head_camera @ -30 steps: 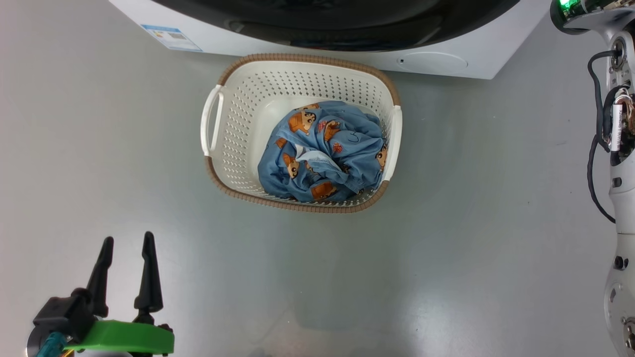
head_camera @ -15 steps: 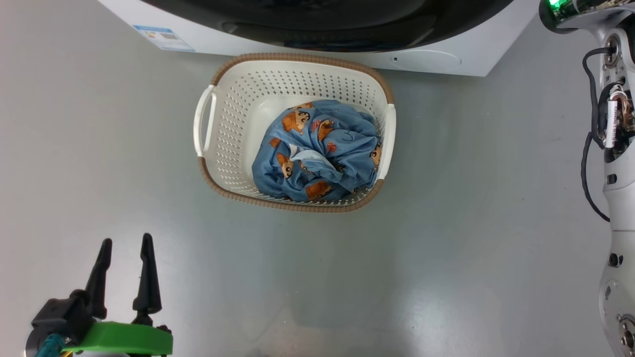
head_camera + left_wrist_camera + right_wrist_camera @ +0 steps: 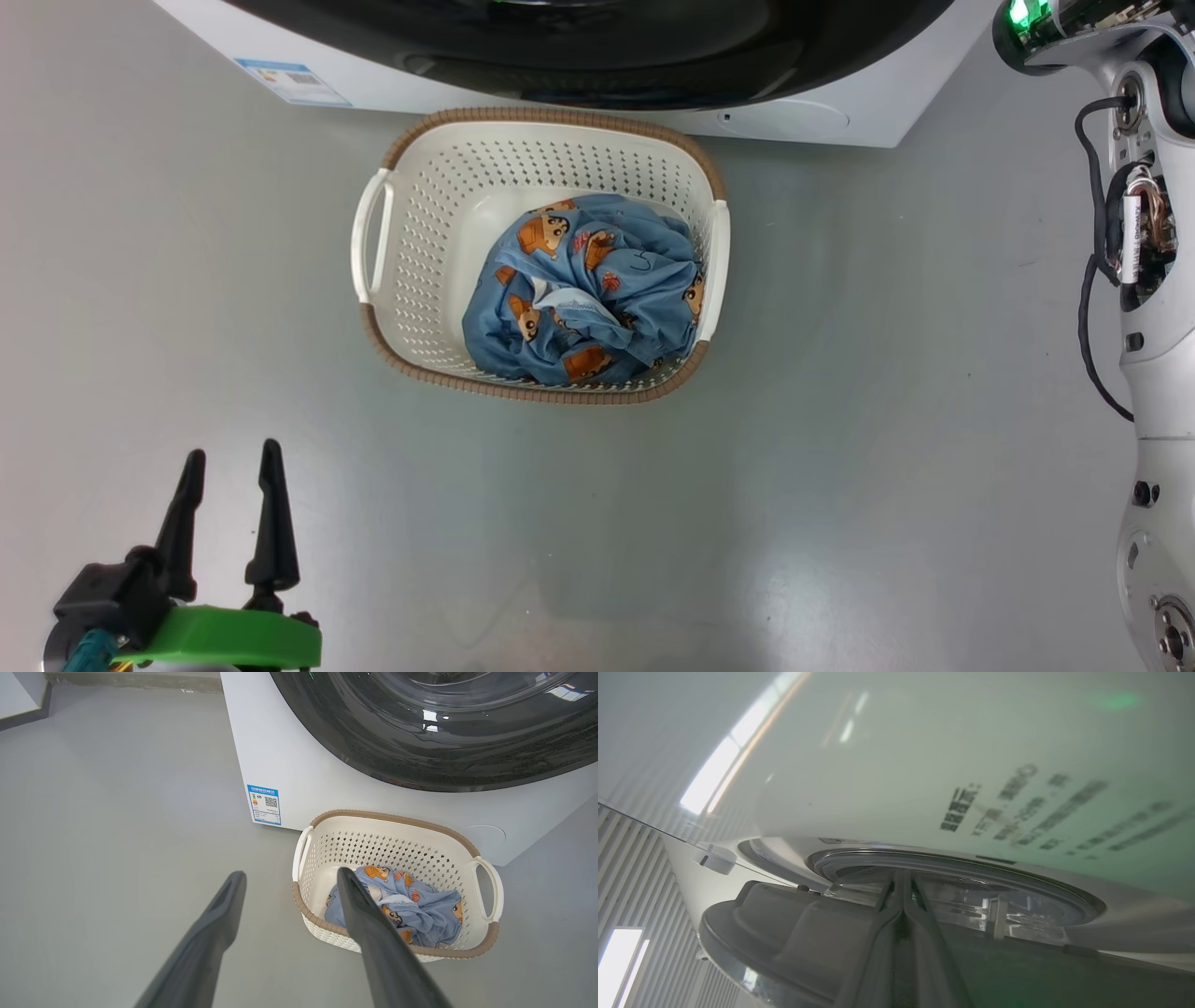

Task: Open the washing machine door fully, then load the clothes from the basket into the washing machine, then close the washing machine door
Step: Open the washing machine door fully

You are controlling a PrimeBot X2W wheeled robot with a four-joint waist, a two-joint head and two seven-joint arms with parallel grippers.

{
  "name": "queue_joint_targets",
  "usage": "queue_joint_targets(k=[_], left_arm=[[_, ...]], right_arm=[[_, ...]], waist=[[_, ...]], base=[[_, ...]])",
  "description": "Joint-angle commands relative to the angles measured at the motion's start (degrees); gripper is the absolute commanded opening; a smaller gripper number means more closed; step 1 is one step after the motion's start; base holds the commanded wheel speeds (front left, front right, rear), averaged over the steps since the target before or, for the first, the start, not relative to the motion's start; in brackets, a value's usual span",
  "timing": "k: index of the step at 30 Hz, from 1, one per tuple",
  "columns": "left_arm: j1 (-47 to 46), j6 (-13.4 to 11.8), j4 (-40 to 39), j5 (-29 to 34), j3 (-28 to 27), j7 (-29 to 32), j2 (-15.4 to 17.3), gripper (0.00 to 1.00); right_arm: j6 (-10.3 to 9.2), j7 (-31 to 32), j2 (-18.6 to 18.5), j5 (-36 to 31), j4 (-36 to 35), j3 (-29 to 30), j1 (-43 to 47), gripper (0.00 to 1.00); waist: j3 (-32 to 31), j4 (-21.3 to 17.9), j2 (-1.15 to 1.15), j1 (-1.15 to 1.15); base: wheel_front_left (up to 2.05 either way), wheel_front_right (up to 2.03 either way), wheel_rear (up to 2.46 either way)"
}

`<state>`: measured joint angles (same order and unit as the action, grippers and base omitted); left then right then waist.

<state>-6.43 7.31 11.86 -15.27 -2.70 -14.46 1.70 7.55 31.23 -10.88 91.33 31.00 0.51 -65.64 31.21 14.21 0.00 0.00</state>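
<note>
Head cam shifted; basket [image 3: 420, 271] w/ clothes [image 3: 597, 289] same spot by washing machine [image 3: 887, 103]. L gripper [image 3: 231, 453] apart, R gripper [image 3: 902, 884] pressed together.

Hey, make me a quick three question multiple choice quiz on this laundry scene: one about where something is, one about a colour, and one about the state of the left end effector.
1. Where do the clothes lie?
A) on a chair
B) inside the basket
C) on a shelf

2. What colour is the basket's rim?
A) brown
B) green
C) black

3. How is the left end effector?
A) shut on fabric
B) shut on a handle
C) open, holding nothing

Answers:
1 B, the blue bear-print fabric sits within the perforated walls.
2 A, a brown woven-look band runs round the top.
3 C, its two dark fingers stand apart over the floor.
</note>
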Motion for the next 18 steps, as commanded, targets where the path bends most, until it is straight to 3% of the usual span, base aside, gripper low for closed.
queue_joint_targets(k=[1, 18], left_arm=[[0.57, 0.18, -0.9, -0.18, -2.08, -0.54, 1.18, 1.0], [0.57, 0.18, -0.93, -0.56, -2.85, -0.54, 1.18, 1.0]], right_arm=[[-0.06, 1.43, 3.3, -1.05, -1.06, -2.39, 1.3, 0.0], [-0.06, 3.88, 3.58, -1.75, -1.46, -4.46, 1.5, 0.0]], waist=[[0.08, 0.0, 0.0, 0.0], [0.08, -0.32, 0.0, 0.0]], base=[[0.0, 0.0, 0.0], [0.0, 0.0, 0.0]])
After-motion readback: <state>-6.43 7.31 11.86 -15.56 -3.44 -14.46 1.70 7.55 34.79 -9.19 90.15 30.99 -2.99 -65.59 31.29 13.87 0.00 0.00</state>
